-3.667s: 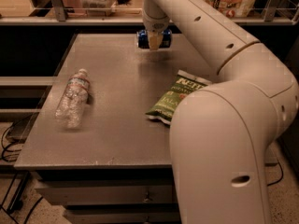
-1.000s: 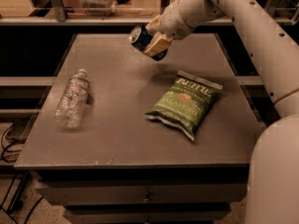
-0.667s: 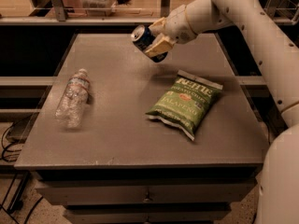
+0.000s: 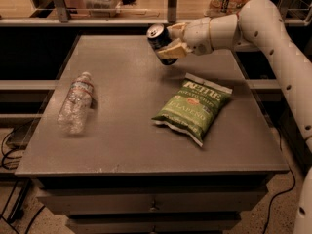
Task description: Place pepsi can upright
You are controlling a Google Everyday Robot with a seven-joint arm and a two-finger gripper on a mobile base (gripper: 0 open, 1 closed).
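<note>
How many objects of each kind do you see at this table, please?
Cans: 1, the pepsi can, held tilted in the pincer above the table's far side.
Bottles: 1, the water bottle, lying on its side.
Chip bags: 1, the green chip bag.
Total: 3

The tool (image 4: 169,41) hangs over the far middle of the worktop (image 4: 126,147), reaching in from the right. It grips the can (image 4: 158,37), which is tilted and clear of the surface. The bottle (image 4: 75,103) lies on its side at the worktop's left. The bag (image 4: 194,107) lies flat right of centre, in front of the can and well apart from the bottle.
</note>
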